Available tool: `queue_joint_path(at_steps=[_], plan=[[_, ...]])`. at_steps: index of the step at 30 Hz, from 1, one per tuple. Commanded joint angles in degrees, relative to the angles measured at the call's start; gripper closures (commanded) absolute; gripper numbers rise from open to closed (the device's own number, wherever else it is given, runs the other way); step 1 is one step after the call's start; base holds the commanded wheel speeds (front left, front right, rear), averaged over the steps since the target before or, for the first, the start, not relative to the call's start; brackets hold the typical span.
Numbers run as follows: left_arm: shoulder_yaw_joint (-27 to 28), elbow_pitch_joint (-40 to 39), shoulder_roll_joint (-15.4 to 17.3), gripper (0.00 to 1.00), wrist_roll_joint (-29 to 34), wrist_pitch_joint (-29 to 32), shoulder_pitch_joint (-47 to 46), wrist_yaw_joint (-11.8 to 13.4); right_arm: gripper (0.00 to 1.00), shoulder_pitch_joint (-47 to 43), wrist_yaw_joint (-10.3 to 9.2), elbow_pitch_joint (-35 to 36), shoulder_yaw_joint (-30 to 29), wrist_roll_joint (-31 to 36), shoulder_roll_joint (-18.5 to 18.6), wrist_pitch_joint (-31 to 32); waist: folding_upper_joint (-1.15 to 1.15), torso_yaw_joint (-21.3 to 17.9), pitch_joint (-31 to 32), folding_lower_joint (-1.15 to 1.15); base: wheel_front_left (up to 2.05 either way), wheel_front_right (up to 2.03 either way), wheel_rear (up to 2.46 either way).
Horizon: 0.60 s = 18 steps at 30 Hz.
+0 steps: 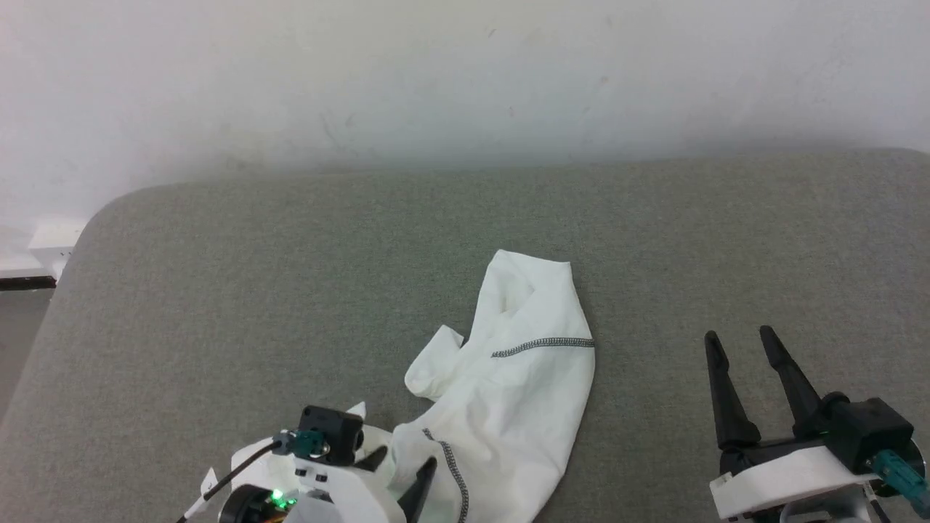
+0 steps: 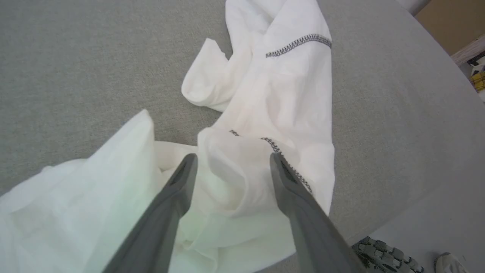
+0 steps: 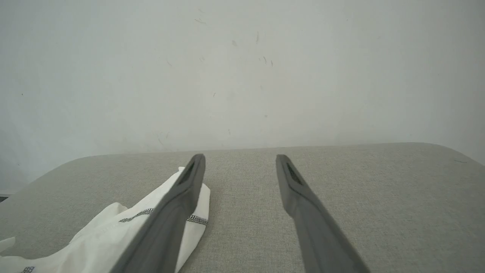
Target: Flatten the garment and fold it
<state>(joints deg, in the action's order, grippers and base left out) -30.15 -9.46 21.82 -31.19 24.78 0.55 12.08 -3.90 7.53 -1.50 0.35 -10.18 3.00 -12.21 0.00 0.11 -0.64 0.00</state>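
Garment (image 1: 508, 378) crumpled — dark zigzag seams; left gripper (image 2: 233, 157) spread over it.

The garment (image 1: 523, 392) is plain white, crossed by 2 dark grey zigzag-stitched seams (image 1: 543, 346). The tabletop (image 1: 218, 305) is a muted grey-green with a fine heathered weave. The wall (image 1: 436, 73) is off-white (flecked with small dark scuffs). The right gripper (image 1: 740, 335) has 2 black fingers (image 1: 723, 392), a white body and a teal plug (image 1: 901, 472); the left gripper (image 1: 404, 460) shows a green light (image 1: 277, 495).

A grey-green, fabric-covered tabletop (image 1: 218, 290) with rounded corners stands before a plain white, lightly scuffed wall (image 1: 465, 73); a small white box (image 1: 49, 243) sits low on the wall's left.
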Motion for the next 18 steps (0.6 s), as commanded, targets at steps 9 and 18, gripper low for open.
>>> queue_joint_path(at_steps=[9, 18], plan=[[1.65, -1.6, 2.14, 1.0, -2.37, 2.11, -1.27, -1.72, 0.0, 0.06, -0.04, -0.51, -0.24, -0.41, -0.13, -0.33, 0.0, -0.69, -0.22, 0.0, 0.0, 0.0, 0.0], [9.47, 1.45, 7.76, 1.0, 3.06, -1.77, -13.74, -0.41, 0.0, 0.94, -0.04, -0.18, -0.25, 0.0, -0.13, 0.01, 0.0, -1.4, -0.87, 0.0, 0.0, 0.0, 0.0]])
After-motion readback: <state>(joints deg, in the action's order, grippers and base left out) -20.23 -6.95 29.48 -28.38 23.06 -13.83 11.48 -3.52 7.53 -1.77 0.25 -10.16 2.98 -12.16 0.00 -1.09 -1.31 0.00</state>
